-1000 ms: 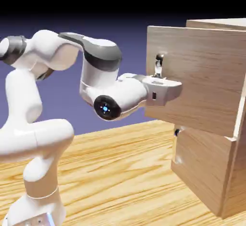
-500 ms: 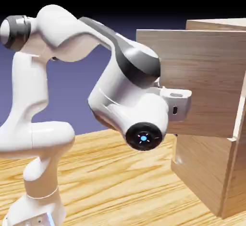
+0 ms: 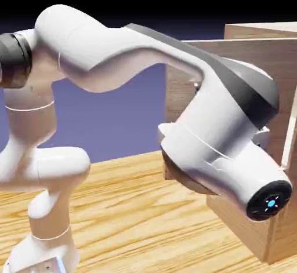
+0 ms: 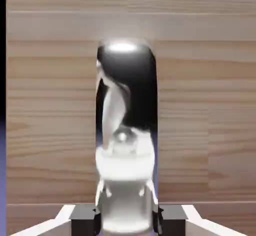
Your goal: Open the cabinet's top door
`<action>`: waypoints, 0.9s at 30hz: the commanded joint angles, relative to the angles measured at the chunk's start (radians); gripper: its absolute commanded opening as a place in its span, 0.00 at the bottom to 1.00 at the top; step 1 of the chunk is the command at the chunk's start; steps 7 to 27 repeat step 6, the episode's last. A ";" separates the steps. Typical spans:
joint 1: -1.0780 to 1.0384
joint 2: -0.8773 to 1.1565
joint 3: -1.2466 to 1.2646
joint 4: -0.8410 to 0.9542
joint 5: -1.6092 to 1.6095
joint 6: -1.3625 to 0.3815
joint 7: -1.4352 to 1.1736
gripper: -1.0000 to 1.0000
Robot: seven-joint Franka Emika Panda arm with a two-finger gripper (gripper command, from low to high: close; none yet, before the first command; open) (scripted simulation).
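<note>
Top door (image 3: 177,92): one flat upper panel, evidently part-way through its opening. It is standing swung out from the cabinet (image 3: 287,219), its free edge reaching to the left and its hinged side lying at the right. Done, by judgement: the door is off its frame and angling well outward. Left, if a wider opening is wanted: more swing, then a release. The exact angle is not showing, the arm covering much of the panel.

Gripper (image 4: 127,222): two fingers, dark-tipped, pinching the handle (image 4: 126,74) between them near its end in the hand view.

Handle: one, upright in the hand view, smooth, rounded at the far end; finish mirror-like, reflecting white shapes and black. It is sitting close to the door's free edge.

Lower door panel (image 3: 246,225): one, light-brown wood grain, remaining part of the cabinet's front below; appearing closed.

Cabinet: boxy, square-cornered, wood-grain, occupying the right of the scene.

Arm (image 3: 87,51): glossy white shell, curved joints, dark grey bands; reaching from the left across the door's near side.

Table (image 3: 116,243): flat, yellow-gold wood with bold wavy grain, lying beneath all.

Backdrop (image 3: 133,106): plain, blue-violet, filling the far side.
</note>
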 commanded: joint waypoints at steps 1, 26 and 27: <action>0.008 -0.035 0.003 0.036 -0.018 -0.008 0.010 0.00; 0.039 -0.135 0.011 0.144 -0.068 -0.038 0.040 1.00; 0.039 -0.135 0.011 0.144 -0.068 -0.038 0.040 1.00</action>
